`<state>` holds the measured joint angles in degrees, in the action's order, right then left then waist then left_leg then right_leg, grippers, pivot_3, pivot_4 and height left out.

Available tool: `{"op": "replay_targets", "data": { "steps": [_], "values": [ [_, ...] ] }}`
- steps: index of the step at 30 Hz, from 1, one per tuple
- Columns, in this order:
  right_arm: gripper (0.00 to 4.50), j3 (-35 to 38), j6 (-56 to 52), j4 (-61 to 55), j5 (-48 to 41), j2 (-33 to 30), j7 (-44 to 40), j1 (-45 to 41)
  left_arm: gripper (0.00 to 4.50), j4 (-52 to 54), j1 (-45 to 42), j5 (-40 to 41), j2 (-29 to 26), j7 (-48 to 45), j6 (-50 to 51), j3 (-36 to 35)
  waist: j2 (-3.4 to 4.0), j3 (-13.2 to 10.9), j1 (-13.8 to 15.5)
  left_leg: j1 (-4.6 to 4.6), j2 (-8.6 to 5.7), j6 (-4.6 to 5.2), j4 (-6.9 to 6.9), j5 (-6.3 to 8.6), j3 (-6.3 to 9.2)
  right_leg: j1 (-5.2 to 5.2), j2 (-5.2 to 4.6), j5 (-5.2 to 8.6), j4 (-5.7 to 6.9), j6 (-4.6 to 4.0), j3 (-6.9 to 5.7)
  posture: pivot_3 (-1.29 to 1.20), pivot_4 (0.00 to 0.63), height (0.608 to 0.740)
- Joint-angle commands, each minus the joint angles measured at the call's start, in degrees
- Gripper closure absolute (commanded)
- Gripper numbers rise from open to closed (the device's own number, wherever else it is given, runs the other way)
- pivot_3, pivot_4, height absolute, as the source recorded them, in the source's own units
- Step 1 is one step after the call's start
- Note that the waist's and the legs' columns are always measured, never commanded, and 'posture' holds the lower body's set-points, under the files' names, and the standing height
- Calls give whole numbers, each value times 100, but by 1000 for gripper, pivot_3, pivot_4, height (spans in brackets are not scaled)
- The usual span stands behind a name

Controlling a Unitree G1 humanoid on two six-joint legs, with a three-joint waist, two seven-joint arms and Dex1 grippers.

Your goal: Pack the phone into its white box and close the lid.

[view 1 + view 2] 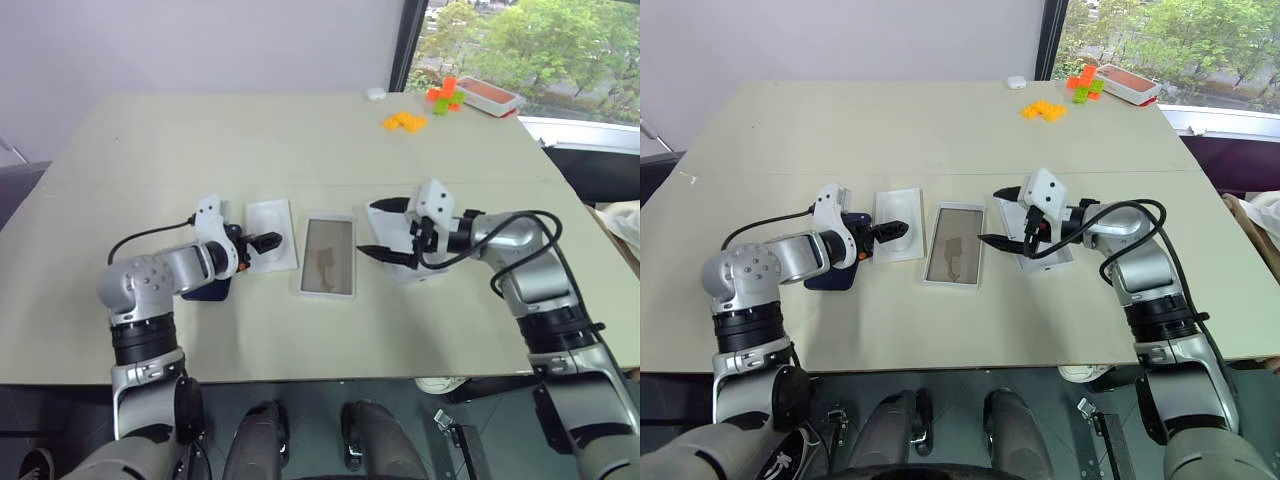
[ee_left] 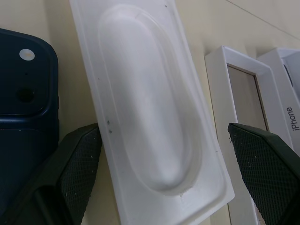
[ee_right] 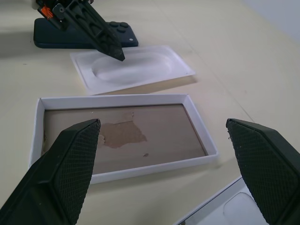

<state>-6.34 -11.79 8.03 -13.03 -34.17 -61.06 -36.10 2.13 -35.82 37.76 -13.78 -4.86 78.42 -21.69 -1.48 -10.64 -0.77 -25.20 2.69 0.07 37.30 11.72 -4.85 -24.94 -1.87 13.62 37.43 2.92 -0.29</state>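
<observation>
The box point(image 1: 328, 256), a shallow white tray with a scuffed tan floor, lies empty and open near the table's middle. The navy phone point(image 2: 26, 108) lies flat, back up, camera cluster showing, well to the box's left. The lid point(image 1: 1048, 262) lies just right of the box, partly hidden.

We see a pale table point(image 1: 300, 140). At mid-frame, left to right, lie the phone point(image 1: 830, 277), a white insert point(image 1: 899, 226), the white box point(image 1: 955, 259) and the lid point(image 1: 1047, 262); orange blocks point(image 1: 405, 122) sit upper right.
</observation>
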Motion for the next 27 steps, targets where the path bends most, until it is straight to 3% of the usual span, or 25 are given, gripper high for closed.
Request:
{"op": "replay_targets", "data": {
  "steps": [1,3,8,16,18,27],
  "values": [
    [0,163,73,-122,-44,-39,37,-122,587,-36,-76,-31,86,107,50,-183,0,0,1,0,0,0,0,0,0,0,0,0,0,0,0,0,150,740],
    [0,164,68,-136,-46,-43,39,-115,1328,-54,-88,-53,105,127,33,-210,0,0,2,0,0,0,0,0,0,0,0,0,0,0,0,0,150,740],
    [0,157,56,-150,-44,-45,39,-135,3952,-92,-99,-37,168,172,110,-378,0,0,3,-1,0,0,-1,0,0,0,-1,0,-4,0,0,0,150,740],
    [0,151,45,-170,-45,-23,50,-162,3952,-166,-59,-14,327,208,135,-703,-1,0,3,-2,0,-1,-2,0,0,0,-2,0,-5,-1,0,0,150,740],
    [0,144,44,-163,-43,-8,56,-185,4488,-249,-77,15,382,230,142,-857,-1,-1,3,-2,0,-1,-2,0,0,-1,-2,0,-5,-1,0,0,150,740],
    [0,140,45,-146,-35,15,74,-211,4488,-272,-80,120,371,236,259,-1129,-1,0,-4,-1,1,-1,-2,1,1,0,-1,0,-6,-1,0,0,150,740]
  ]
}}
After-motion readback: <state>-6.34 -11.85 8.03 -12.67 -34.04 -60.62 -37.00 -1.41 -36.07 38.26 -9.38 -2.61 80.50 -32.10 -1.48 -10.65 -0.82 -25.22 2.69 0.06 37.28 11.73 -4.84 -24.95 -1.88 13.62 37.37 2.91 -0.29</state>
